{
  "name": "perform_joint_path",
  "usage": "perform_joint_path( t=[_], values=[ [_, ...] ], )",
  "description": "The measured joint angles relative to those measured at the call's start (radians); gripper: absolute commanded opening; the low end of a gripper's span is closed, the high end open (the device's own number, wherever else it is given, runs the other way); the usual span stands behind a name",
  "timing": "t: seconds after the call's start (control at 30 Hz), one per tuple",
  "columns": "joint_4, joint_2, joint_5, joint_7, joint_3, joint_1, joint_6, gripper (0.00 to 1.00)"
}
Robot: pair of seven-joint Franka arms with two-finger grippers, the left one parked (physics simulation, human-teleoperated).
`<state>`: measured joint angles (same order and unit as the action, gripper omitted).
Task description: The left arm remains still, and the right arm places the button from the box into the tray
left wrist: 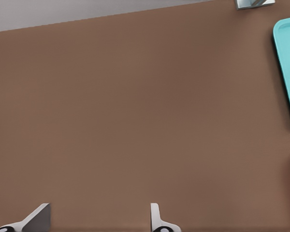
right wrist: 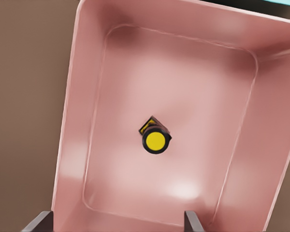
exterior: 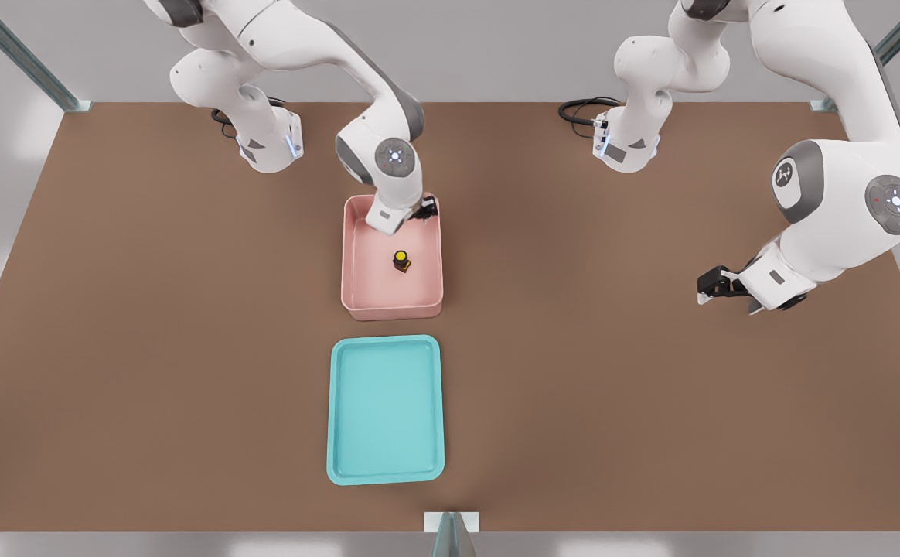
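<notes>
Button (right wrist: 155, 139) upright in box (right wrist: 82, 96), below spread fingers (right wrist: 192, 223).

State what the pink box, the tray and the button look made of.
Box: seemingly glossy moulded plastic, soft highlights on its floor. Tray: smooth turquoise plastic, likely, rounded rim. Button: yellow cap, dark body, probably hard plastic. The open gripper hovers above the box.

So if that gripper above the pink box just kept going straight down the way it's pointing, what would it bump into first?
Probably the bare floor of the pink box. The open gripper hangs over the box's far end, aimed down inside it. The yellow-capped button stands nearer the middle, seemingly off that line, though depth is hard to judge.
</notes>
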<state>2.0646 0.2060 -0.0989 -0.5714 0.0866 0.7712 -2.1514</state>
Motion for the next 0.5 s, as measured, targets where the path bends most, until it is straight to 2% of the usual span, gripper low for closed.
perform_joint_path(
  t=[0.5],
  values=[
    [0.14,0.052,0.0,-0.196,0.0,0.003,-0.252,1.0]
  ],
)
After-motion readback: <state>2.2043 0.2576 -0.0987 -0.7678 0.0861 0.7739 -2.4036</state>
